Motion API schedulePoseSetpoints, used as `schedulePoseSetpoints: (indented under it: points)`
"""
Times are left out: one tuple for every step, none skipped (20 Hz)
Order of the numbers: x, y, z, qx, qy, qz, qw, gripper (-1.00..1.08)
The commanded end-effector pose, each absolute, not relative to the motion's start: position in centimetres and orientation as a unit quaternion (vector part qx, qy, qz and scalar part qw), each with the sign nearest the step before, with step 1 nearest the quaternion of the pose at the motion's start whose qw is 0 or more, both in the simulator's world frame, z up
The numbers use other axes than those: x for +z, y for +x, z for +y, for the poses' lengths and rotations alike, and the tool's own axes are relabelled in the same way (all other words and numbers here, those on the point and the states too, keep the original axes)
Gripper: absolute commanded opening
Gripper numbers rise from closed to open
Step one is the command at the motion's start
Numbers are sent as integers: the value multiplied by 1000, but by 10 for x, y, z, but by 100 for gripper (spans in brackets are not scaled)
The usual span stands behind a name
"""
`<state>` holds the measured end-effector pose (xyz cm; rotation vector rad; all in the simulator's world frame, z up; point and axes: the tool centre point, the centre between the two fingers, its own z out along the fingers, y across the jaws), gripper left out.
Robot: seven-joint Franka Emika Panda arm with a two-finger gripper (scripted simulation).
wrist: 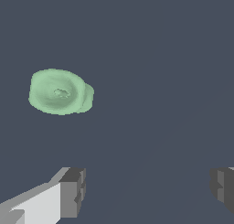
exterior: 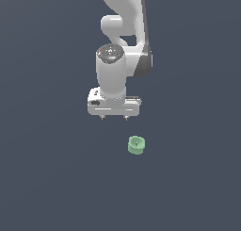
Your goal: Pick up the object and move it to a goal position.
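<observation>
While gripper [exterior: 114, 117] hangs open, apart from spool [exterior: 136, 145], it looks light, rigid, prob. slick; best pinched across its sides w/ care.

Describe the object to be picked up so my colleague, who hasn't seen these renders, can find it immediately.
Start at the white robot arm and follow it down to the gripper. Just below it, toward the exterior view's right, sits the object on the dark grey floor: a small pale-green short cylinder with a recessed top, the only coloured thing there.

A simulated scene; a flat, featureless slate-grey ground [exterior: 47, 178] fills both views.
</observation>
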<state>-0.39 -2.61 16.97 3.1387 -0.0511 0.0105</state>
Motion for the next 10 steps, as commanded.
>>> schedulePoseSetpoints:
  points:
    - [170,-4,-26,3,1000,-16,1,100]
    - [170,-4,-25,3,1000,-16,1,100]
    - [169,-4,-23,2,1000,-16,1,100]
    - [168,-5,-20,1,1000,-15,0,100]
    - [167,-5,-16,-1,1000,-13,-1,100]
    - [166,-6,-10,-3,1000,-12,-3,100]
    - [164,-8,-4,-6,1000,-10,-4,100]
    - [163,-9,1,-8,1000,-9,-6,100]
    - [162,-9,5,-10,1000,-8,-7,100]
    - [161,-10,8,-11,1000,-7,-7,100]
